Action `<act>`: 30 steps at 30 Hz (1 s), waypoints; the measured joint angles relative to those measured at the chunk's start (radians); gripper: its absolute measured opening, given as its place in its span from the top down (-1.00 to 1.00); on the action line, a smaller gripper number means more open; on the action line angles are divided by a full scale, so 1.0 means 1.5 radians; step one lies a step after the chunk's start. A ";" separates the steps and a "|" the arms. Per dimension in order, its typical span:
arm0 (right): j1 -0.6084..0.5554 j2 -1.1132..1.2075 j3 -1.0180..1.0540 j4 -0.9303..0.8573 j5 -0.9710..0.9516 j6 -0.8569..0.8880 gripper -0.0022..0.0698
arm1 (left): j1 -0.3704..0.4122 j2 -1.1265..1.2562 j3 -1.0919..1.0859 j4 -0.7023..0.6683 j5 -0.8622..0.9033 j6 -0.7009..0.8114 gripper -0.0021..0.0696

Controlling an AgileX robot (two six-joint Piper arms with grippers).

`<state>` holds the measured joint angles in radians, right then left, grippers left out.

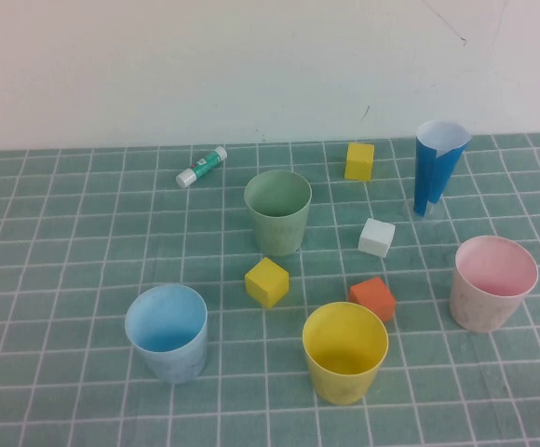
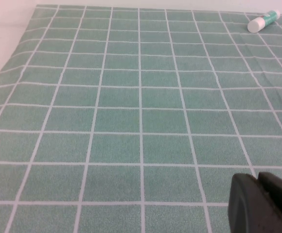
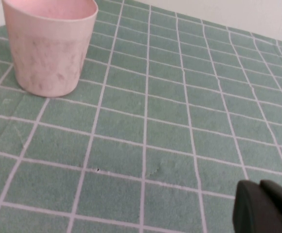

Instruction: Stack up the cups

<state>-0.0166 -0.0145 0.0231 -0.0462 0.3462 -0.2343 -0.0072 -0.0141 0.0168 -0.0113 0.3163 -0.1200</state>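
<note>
- The left gripper [image 2: 265, 206] is showing only in its own wrist view, jaws pressed together on nothing, hanging over bare green checked cloth [image 2: 131, 121] with a glue stick [image 2: 263, 21] far off at the cloth's back.
- The right gripper [image 3: 267, 208] is likewise showing only in its wrist view, jaws closed and empty, sitting well above the cloth with the pink cup [image 3: 51, 43] near but apart from it.
- Neither arm is appearing in the high view, so both are sitting parked off the table's near edge.
- All 5 cups are standing upright, mouths up and well apart: blue cup [image 1: 167, 332] near left, yellow cup [image 1: 344, 351] near centre, pink cup [image 1: 492, 283] at right, green cup [image 1: 277, 211] further back at centre, tall dark blue cup at the back right.
- 2 yellow cubes [image 1: 266, 281], a white cube [image 1: 376, 237] and an orange cube [image 1: 373, 298] are lying between the cups.
- Judgement: stacking is not yet starting; the step in hand is choosing and reaching for a first cup.
- The next move is calling for one gripper to spread its jaws, pinch a rim, lift clear of the cubes and lower it into another cup; the pink cup looks the handiest for the right arm, with the yellow cup a near target.
</note>
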 joint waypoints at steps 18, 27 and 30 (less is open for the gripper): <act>0.000 0.000 0.003 -0.003 -0.102 0.000 0.95 | 0.000 0.000 0.003 -0.002 -0.200 0.000 0.95; 0.000 0.000 0.003 -0.004 -0.393 0.000 0.95 | 0.000 0.000 0.003 -0.002 -0.529 0.000 0.95; 0.000 0.000 0.003 -0.004 -0.455 0.002 0.95 | 0.000 0.000 0.003 -0.002 -0.572 0.000 0.95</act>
<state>-0.0166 -0.0145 0.0273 -0.0524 -0.3360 -0.2318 -0.0072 -0.0141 0.0207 -0.0151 -0.5419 -0.1200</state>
